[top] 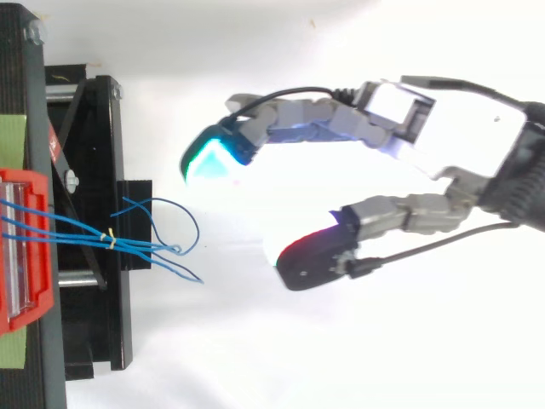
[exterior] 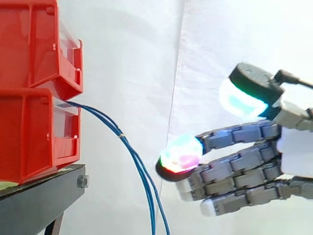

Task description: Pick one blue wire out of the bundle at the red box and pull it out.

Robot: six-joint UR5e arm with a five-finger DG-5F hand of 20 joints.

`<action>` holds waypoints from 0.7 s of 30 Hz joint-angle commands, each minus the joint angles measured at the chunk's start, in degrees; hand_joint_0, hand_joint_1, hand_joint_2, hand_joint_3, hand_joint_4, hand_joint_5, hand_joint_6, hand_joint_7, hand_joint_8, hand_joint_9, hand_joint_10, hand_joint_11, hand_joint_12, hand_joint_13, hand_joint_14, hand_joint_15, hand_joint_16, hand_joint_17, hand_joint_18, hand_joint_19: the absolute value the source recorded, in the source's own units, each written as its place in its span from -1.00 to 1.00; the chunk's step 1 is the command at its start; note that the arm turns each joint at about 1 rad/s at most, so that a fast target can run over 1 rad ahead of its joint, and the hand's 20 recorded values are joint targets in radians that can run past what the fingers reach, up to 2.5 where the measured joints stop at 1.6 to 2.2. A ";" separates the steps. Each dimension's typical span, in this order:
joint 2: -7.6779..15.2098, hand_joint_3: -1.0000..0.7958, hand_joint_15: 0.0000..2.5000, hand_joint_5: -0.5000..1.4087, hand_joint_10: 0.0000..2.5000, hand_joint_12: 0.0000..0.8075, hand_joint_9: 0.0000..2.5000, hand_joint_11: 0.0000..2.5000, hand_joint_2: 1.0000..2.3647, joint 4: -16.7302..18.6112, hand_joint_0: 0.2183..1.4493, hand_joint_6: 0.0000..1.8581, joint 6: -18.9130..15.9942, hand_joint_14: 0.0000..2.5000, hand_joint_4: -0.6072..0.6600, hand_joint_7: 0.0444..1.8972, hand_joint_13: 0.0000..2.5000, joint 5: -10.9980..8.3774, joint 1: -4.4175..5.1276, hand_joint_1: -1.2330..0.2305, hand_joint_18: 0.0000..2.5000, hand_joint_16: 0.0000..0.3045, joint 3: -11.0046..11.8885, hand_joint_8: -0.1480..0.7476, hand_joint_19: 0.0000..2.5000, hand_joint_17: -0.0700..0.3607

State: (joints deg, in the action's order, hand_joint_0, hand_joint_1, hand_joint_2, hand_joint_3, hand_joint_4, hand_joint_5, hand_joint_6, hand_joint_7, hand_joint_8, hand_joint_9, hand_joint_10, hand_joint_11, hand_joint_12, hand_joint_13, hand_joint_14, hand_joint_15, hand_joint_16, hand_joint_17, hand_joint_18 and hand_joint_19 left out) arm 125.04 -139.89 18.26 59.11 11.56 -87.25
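Hand (exterior: 244, 164) hovering at right, fingers spreading wide, thumb apart, gripping nothing. Blue wires (exterior: 120, 135) trailing out of lower red bin (exterior: 29, 132) at left, drooping past black stand (exterior: 39, 200), seemingly bound by small tie. Hand sitting well apart from wires.

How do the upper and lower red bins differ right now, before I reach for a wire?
The blue wires come out of the front of the lower red bin; the upper red bin has none. The lower red bin rests on the black stand; the upper red bin sits stacked on the lower one. Both are red and face the open hand, which holds nothing.
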 commanded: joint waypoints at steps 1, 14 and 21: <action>3.02 -0.43 -0.98 -0.68 -1.00 0.07 -0.61 -0.90 -1.00 -0.65 -0.56 -0.46 -1.03 -1.00 0.53 -0.21 -0.82 0.04 -0.31 -0.08 -0.77 -0.58 3.32 0.13 -0.80 -0.01; 6.62 -0.43 -0.97 -0.67 -1.00 0.07 -0.61 -0.90 -1.00 3.83 -0.56 -0.46 -0.77 -1.00 0.53 -0.21 -0.82 0.22 -0.13 -0.07 -0.77 -0.58 5.08 0.13 -0.80 -0.01; 6.62 -0.43 -0.98 -0.67 -1.00 0.08 -0.60 -0.90 -1.00 3.74 -0.56 -0.46 0.28 -1.00 0.53 -0.20 -0.82 0.13 0.31 -0.07 -0.77 -0.59 5.87 0.13 -0.79 -0.02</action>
State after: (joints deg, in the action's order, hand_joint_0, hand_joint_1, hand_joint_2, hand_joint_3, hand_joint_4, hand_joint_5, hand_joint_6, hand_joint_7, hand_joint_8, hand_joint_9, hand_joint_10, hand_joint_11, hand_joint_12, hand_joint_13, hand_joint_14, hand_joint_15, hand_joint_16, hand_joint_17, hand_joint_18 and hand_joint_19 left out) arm 131.63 -136.01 18.17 59.29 11.59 -81.88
